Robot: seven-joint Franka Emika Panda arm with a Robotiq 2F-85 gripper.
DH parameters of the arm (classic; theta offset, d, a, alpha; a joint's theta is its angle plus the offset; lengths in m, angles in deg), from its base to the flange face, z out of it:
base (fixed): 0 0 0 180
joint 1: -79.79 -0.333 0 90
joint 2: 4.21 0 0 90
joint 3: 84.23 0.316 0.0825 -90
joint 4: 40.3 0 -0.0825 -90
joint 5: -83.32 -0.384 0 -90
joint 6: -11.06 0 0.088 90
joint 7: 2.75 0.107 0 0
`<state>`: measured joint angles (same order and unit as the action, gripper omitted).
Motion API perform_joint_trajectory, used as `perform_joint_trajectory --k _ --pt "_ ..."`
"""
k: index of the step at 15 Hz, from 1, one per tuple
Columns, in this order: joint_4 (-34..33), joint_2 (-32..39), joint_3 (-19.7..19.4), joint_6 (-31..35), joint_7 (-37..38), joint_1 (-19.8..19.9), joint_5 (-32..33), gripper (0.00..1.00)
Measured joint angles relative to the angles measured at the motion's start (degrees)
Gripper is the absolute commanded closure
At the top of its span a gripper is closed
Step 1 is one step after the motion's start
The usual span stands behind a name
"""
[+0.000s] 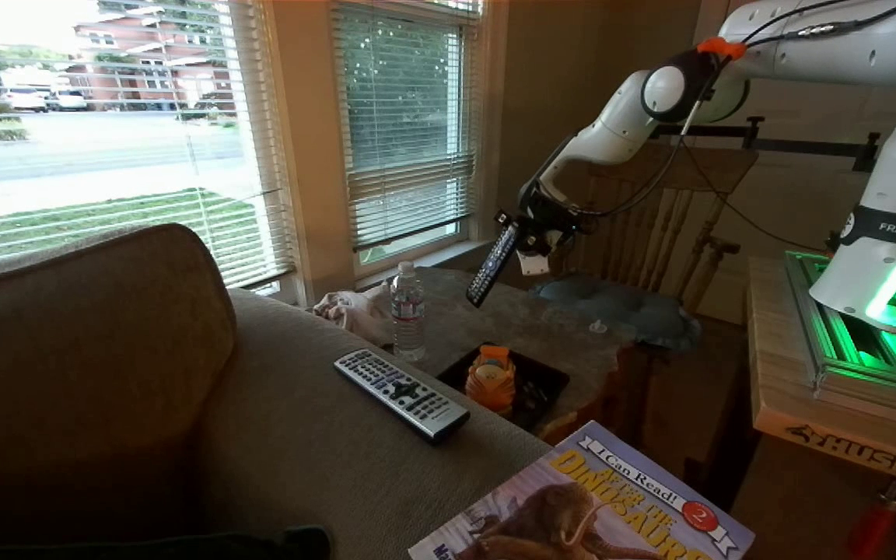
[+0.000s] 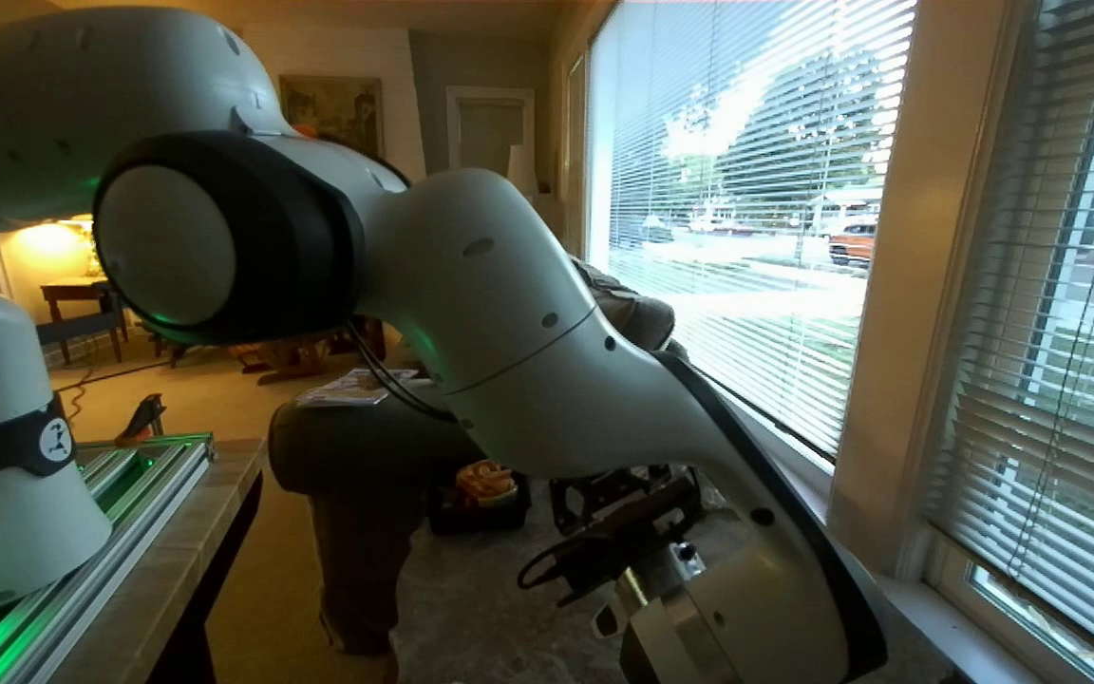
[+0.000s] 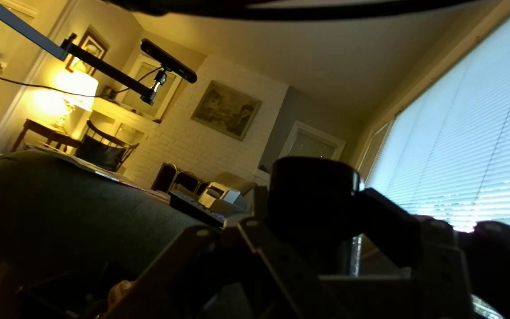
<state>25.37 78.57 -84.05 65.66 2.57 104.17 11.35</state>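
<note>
My gripper (image 1: 512,232) is shut on a long black remote (image 1: 492,267) and holds it tilted, lower end free, above the low table (image 1: 448,303). In the wrist view the remote (image 3: 312,190) is a dark shape between the fingers (image 3: 314,208). In an exterior view the arm hides the fingers and remote. A clear water bottle (image 1: 407,315) stands on the table, left of the remote in that view. A black tray (image 1: 553,383) there holds an orange object (image 1: 492,381). A silver remote (image 1: 401,394) lies on the sofa arm (image 1: 292,435), apart from the gripper.
A dinosaur book (image 1: 588,505) lies on the sofa arm's front end. A crumpled cloth (image 1: 355,311) is behind the bottle. A wooden chair (image 1: 666,187) with a blue cushion (image 1: 619,307) stands behind the table. Windows with blinds (image 1: 409,124) line the wall. The robot's workbench (image 1: 845,420) is alongside.
</note>
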Motion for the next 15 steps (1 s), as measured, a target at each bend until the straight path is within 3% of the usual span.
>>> perform_joint_trajectory --k 15 --pt "0.1 0.6 -2.5 0.0 8.8 1.0 -0.1 0.71"
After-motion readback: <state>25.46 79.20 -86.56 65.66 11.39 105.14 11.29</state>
